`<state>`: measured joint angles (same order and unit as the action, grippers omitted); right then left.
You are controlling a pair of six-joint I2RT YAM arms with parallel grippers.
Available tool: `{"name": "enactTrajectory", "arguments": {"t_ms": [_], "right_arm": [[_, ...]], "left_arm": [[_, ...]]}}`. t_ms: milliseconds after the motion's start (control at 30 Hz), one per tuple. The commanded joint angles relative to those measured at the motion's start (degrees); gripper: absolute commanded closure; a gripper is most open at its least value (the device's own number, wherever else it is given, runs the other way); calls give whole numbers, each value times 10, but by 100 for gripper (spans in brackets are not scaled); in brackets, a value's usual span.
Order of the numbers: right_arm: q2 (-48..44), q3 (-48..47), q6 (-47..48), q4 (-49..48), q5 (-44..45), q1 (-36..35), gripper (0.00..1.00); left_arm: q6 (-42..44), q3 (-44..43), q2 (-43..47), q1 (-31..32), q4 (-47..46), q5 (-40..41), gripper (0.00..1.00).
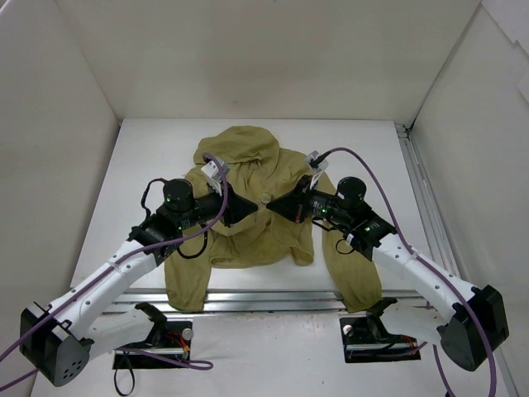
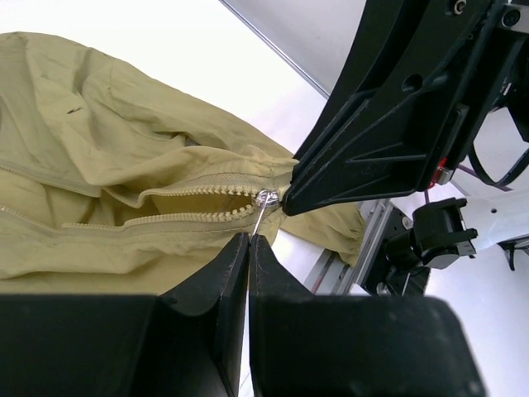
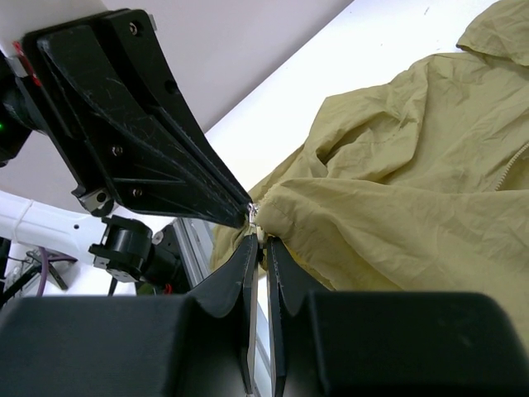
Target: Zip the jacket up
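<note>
Right now the zipping stroke itself is getting under way. The jacket (image 1: 248, 227) is lying at the middle of the table (image 1: 149, 165), its hood pointing to the far edge and its sleeves trailing toward the near edge. The left end effector (image 2: 250, 240) is pressing its fingers together on the thin metal zipper pull (image 2: 259, 217), which is hanging from the slider (image 2: 267, 198). The right end effector (image 3: 259, 241) is pinching the jacket's fabric just beside that slider, its fingers nearly touching, and seems to be acting as the anchor. Beyond the slider the two rows of teeth (image 2: 194, 205) are lying apart, so most of the zipper looks unclosed. The next move is calling for the left end effector to draw the pull along the teeth toward the hood while the right one is holding the fabric taut. A slack or twisted track would probably jam the slider.
</note>
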<state>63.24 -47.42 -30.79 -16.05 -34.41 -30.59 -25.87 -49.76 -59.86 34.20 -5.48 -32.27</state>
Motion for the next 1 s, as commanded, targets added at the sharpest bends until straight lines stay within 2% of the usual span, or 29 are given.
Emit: {"name": "enactTrajectory", "arguments": {"t_ms": [0, 433, 967], "right_arm": [[-22, -35, 15, -13, 2, 4, 100], [-51, -74, 53, 86, 8, 3, 100], [-51, -112, 54, 118, -15, 6, 100]], "left_arm": [[20, -38, 13, 3, -19, 25, 100], [26, -32, 8, 3, -29, 44, 100], [24, -18, -32, 3, -56, 56, 100]]}}
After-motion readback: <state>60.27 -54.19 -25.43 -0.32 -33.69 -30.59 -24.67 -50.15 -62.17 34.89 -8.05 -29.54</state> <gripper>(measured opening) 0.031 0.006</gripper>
